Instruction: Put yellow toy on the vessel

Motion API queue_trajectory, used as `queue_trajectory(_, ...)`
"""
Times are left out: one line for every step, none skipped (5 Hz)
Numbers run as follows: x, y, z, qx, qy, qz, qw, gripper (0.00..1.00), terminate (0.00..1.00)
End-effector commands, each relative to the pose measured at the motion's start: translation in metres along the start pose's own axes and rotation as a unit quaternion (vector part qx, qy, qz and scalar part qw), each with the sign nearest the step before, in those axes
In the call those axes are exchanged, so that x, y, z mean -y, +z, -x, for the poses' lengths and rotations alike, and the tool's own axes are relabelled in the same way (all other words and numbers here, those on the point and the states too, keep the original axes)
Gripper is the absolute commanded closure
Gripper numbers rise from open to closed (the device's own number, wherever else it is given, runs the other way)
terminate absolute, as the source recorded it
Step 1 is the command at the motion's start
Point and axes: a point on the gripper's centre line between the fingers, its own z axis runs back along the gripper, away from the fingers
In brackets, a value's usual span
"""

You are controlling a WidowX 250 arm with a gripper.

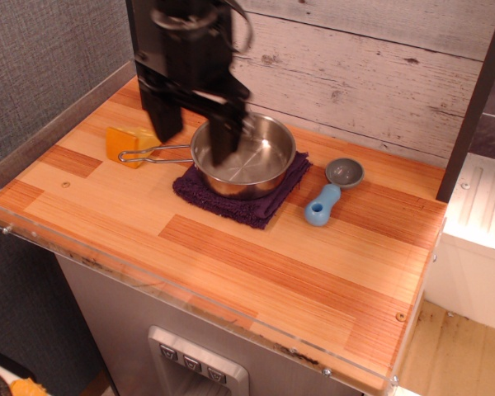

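The yellow toy (125, 143) is a small yellow-orange wedge lying on the table at the back left, partly behind the pan's wire handle. The vessel (246, 156) is a shiny steel saucepan on a purple cloth (239, 195), its handle pointing left toward the toy. My black gripper (191, 140) hangs open and empty above the pan's left rim, one finger (160, 121) near the toy, the other finger (223, 140) over the pan. It is blurred by motion.
A grey scoop with a blue handle (330, 191) lies right of the pan. A wooden plank wall stands behind the table. A grey wall runs along the left edge. A dark post (474, 99) stands at the right.
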Motion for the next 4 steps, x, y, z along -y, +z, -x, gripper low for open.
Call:
queue_trajectory(-0.070,0.012,-0.015,0.003,0.031,-0.075,0.9967,0.00,0.00)
queue_trajectory(-0.096,0.005,-0.013,-0.002,0.066,-0.092,0.9936,0.00,0.00)
queue_trajectory(-0.115,-0.009,-0.013,-0.004,0.105,-0.092,0.9902,0.00,0.00)
queue_trajectory(-0.121,-0.028,-0.015,-0.017,0.120,-0.083,0.9892,0.00,0.00)
